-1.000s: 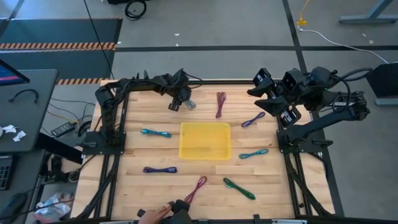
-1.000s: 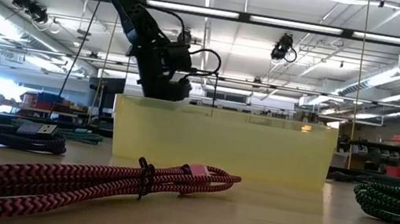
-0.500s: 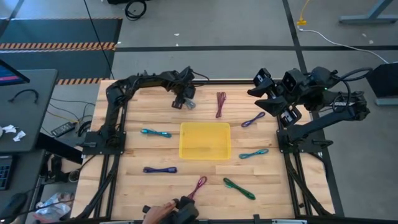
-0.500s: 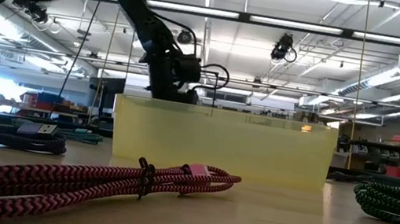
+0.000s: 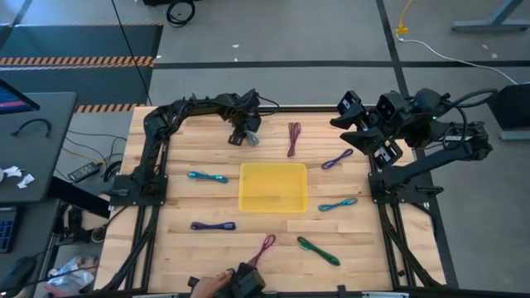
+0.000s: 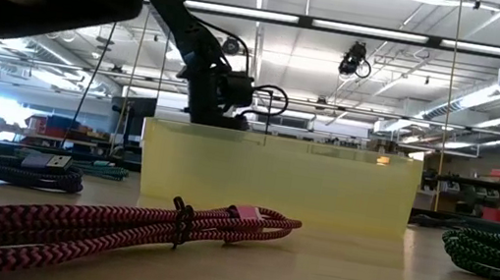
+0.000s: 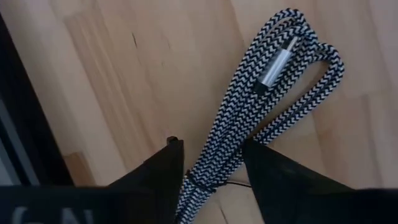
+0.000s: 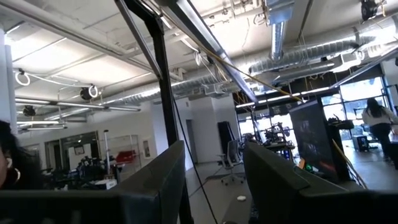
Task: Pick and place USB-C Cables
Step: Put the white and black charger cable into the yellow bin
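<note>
A grey braided USB-C cable [image 7: 261,106] lies flat on the wooden table near its far edge, left of the middle [image 5: 252,139]. My left gripper [image 7: 211,168] points steeply down over it, open, one finger on each side of the bundle near one of its ends. The low view shows this arm [image 6: 213,90] behind the yellow tray [image 6: 274,178]. My right gripper [image 8: 211,174] is raised at the far right [image 5: 352,116], open, holding nothing and pointing up into the room. My left gripper comes at the grey cable from above, its fingers lying across the bundle's strands [image 7: 202,171] near one end. The cable lies flat on the table. Whether the fingers touch it, I cannot tell.
The yellow tray [image 5: 272,186] stands mid-table. Other cables lie around it: maroon [image 5: 293,138], purple [image 5: 337,159], teal [image 5: 207,176], teal [image 5: 337,204], purple [image 5: 213,225], magenta [image 5: 262,249], green [image 5: 319,251]. A person's hand [image 5: 211,284] is at the near edge.
My left gripper has sunk a little lower, tipping more steeply down over the grey cable. The person's hand at the near edge has shifted. The cables have stayed where they were.
</note>
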